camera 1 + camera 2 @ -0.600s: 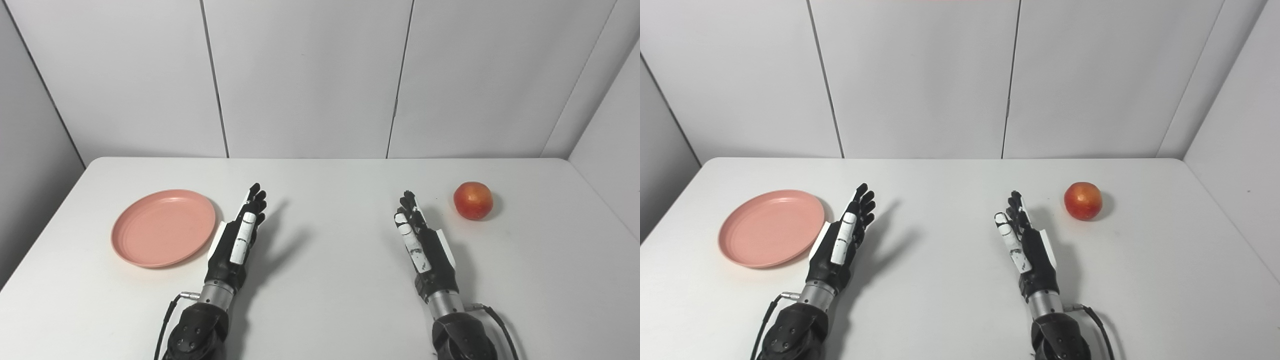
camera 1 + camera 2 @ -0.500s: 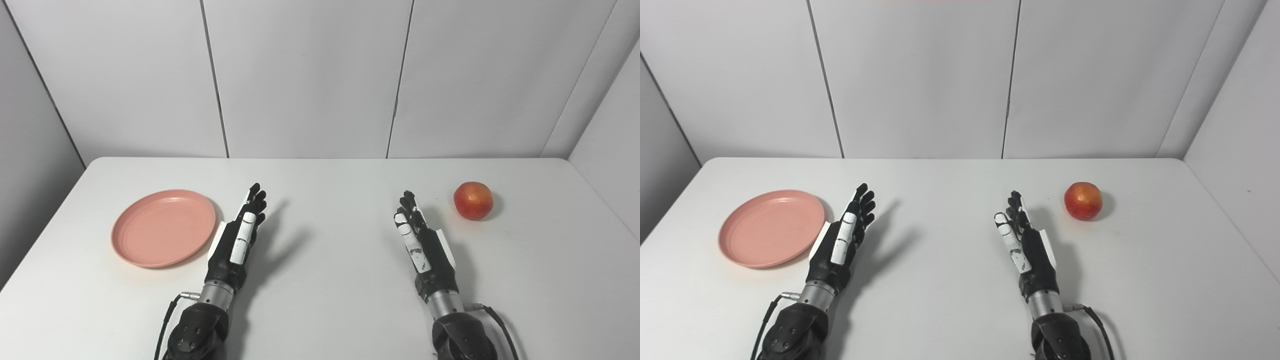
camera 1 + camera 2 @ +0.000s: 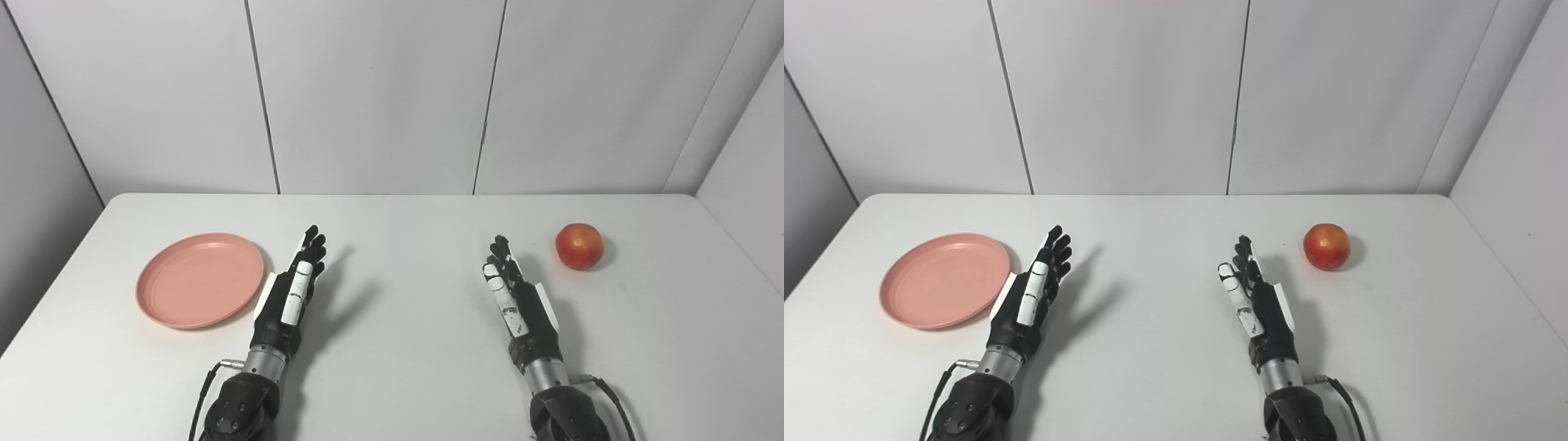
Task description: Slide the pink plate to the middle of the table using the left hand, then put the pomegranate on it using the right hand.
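White table lying under plain grey wall panels; pink plate sitting at its left side; pomegranate resting far right; left hand hovering just beside the plate, fingers extended, holding nothing; right hand likewise outstretched, empty, near the fruit.

On the white table, the pink plate lies near the left edge with the left hand just beside its right rim, fingers extended and empty, while the right hand, likewise spread, sits short of the pomegranate toward the far right corner.
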### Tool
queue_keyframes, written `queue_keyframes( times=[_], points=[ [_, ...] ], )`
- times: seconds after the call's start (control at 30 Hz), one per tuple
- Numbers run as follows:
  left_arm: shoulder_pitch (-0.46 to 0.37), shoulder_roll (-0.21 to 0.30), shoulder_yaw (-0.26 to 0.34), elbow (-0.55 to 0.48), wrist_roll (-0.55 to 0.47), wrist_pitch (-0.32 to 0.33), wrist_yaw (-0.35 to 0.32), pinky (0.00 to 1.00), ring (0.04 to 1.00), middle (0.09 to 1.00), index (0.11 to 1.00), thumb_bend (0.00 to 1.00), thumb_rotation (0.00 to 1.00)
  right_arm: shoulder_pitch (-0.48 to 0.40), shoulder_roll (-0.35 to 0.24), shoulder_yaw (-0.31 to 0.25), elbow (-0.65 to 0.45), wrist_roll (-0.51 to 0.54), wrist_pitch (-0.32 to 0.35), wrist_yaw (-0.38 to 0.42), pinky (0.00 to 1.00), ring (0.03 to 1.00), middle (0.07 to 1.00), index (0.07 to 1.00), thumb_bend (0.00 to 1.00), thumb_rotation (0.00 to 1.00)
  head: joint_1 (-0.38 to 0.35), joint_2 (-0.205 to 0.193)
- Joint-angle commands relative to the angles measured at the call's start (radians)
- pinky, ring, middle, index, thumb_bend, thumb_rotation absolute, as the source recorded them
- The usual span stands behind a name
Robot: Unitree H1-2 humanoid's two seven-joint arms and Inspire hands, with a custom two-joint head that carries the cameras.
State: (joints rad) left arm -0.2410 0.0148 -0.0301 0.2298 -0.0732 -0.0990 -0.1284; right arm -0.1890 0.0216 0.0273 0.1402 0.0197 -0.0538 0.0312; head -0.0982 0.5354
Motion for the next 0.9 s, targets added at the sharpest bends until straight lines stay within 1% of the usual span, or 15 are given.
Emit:
queue_keyframes(
  times=[0.0,0.13,0.17,0.33,0.5,0.8,0.87],
  points=[
    [0.01,0.003,0.003,0.008,-0.004,-0.034,-0.003,1.0,1.0,1.0,1.0,0.59,1.0,0.0,0.004,0.0,-0.004,0.005,-0.02,0.002,1.0,1.0,1.0,1.0,0.74,0.83,-0.003,0.0],
    [0.01,0.006,0.003,0.011,-0.001,-0.037,-0.002,1.0,1.0,1.0,1.0,0.59,1.0,-0.003,0.004,0.001,0.005,0.003,-0.033,0.002,1.0,1.0,1.0,1.0,0.74,0.83,-0.01,0.002],
    [0.01,0.006,0.004,0.01,-0.004,-0.034,-0.004,1.0,1.0,1.0,1.0,0.59,1.0,-0.003,0.004,0.0,0.005,0.005,-0.033,0.003,1.0,1.0,1.0,1.0,0.73,0.83,-0.011,0.008],
    [0.007,0.007,0.005,0.015,-0.01,-0.036,-0.009,1.0,1.0,1.0,1.0,0.6,1.0,-0.004,0.004,-0.001,0.007,0.005,-0.038,0.003,1.0,1.0,1.0,1.0,0.74,0.83,-0.011,0.006],
    [0.006,0.007,0.004,0.014,-0.006,-0.035,-0.005,1.0,1.0,1.0,1.0,0.59,1.0,-0.004,0.001,0.0,0.005,0.003,-0.034,0.004,1.0,1.0,1.0,1.0,0.73,0.83,-0.007,0.009],
    [0.005,0.005,0.004,0.018,-0.007,-0.043,-0.004,1.0,1.0,1.0,1.0,0.57,1.0,-0.007,0.001,-0.004,0.013,0.003,-0.044,0.0,1.0,1.0,1.0,1.0,0.72,0.83,-0.009,0.005],
    [0.005,0.006,0.004,0.022,-0.006,-0.048,-0.005,1.0,1.0,1.0,1.0,0.58,1.0,-0.008,0.001,-0.003,0.013,0.0,-0.046,-0.001,1.0,1.0,1.0,1.0,0.72,0.83,-0.009,0.006]
  ],
)
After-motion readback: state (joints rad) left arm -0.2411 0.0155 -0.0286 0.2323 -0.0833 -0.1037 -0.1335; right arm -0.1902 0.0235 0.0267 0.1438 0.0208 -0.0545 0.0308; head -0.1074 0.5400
